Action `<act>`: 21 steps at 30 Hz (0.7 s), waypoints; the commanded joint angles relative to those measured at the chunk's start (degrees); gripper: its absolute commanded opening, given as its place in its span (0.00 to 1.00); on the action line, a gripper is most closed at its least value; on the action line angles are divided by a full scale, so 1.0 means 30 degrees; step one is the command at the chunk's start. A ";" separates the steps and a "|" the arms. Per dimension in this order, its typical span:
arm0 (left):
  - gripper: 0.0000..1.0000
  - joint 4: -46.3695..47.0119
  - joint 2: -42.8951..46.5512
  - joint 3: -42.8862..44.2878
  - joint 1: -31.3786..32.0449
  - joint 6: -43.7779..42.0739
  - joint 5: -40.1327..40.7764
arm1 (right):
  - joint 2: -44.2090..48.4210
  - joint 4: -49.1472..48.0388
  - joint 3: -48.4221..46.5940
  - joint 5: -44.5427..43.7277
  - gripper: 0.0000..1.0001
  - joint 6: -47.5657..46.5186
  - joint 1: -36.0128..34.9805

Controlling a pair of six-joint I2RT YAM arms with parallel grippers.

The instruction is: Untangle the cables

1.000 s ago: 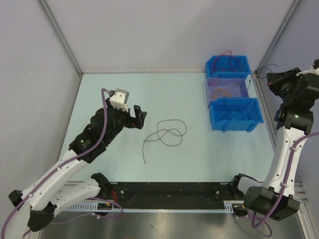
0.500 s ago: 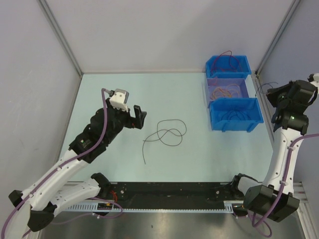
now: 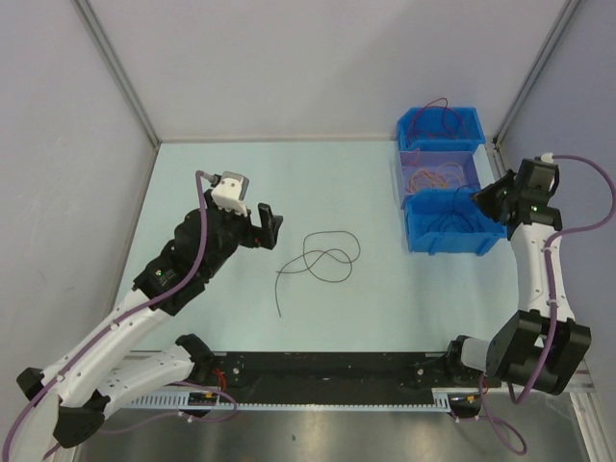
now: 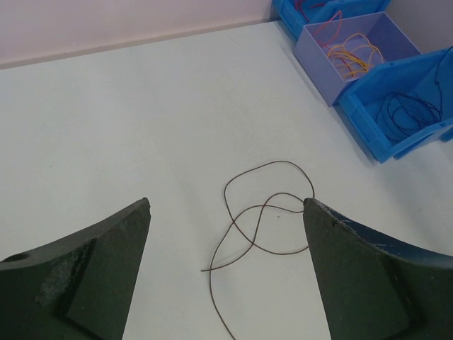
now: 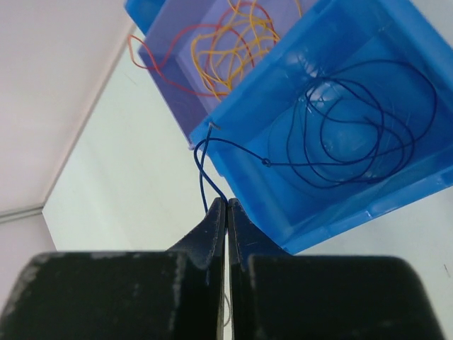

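Note:
A dark brown cable (image 3: 327,258) lies in loose crossing loops on the table, with one end trailing toward the near edge. My left gripper (image 3: 272,227) is open and empty just left of it; in the left wrist view the cable (image 4: 265,212) lies between and beyond the spread fingers of that gripper (image 4: 226,204). My right gripper (image 3: 488,198) is shut on a thin blue cable (image 5: 202,170) at the right end of the near blue bin (image 3: 452,239). The held strand runs over the bin's edge into blue coils (image 5: 368,127) inside.
Three bins stand in a row at the back right. The far blue bin (image 3: 412,123) holds a red cable. The purple middle bin (image 3: 408,158) holds orange and red cables (image 5: 233,35). Metal posts and grey walls close in the table.
My right arm has swung down from beside the right wall to the near blue bin, still shut on the blue cable. The left arm and the brown cable have not moved.

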State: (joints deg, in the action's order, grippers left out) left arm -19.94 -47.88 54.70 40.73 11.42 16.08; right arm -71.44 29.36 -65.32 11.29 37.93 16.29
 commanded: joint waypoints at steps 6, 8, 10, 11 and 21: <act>0.93 0.0115 0.0197 -0.0010 -0.0100 -0.0291 -0.0173 | -0.1088 -0.1351 0.1703 -0.0947 0.00 0.0569 -0.0451; 0.94 0.0144 0.0139 0.0020 -0.0129 -0.0262 -0.0231 | -0.1293 -0.1438 0.1968 -0.1503 0.00 0.0627 -0.0305; 0.93 0.0115 0.0109 0.0020 -0.0100 -0.0262 -0.0232 | -0.1615 -0.1439 0.2230 -0.1741 0.00 0.0686 -0.0188; 0.94 0.0115 0.0052 0.0020 -0.0100 -0.0262 -0.0232 | -0.1704 -0.1497 0.2290 -0.1887 0.00 0.0686 -0.0013; 0.93 0.0085 -0.0125 0.0020 -0.0129 -0.0262 -0.0173 | -0.2057 -0.1702 0.2408 -0.1888 0.00 0.0130 0.1013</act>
State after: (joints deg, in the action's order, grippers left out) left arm -20.34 -48.18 54.70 40.73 11.44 15.90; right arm -78.65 26.61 -58.02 6.90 38.98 18.20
